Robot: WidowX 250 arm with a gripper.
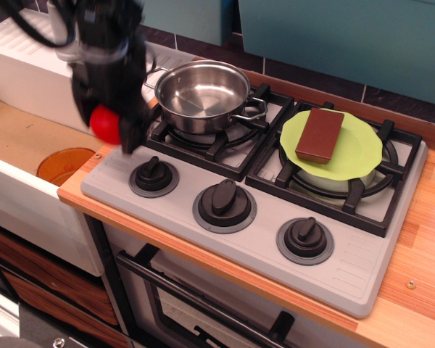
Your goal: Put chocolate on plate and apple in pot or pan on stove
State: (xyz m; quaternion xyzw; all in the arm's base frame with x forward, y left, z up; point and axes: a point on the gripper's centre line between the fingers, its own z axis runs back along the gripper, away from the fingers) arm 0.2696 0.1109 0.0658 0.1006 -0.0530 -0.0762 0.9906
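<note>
My gripper (109, 125) is shut on the red apple (104, 123) and holds it in the air above the stove's left edge, left of the steel pan (201, 93). The pan sits empty on the back left burner of the grey stove (225, 177). The reddish-brown chocolate (319, 135) lies flat on the lime-green plate (361, 156), which rests on the right burner. The arm is blurred by motion and hides part of the apple.
Three black knobs (224, 199) line the stove's front. An orange-brown disc (61, 165) lies in the sink area at the left. A white draining board lies behind the arm. A wooden counter (420, 268) runs along the right.
</note>
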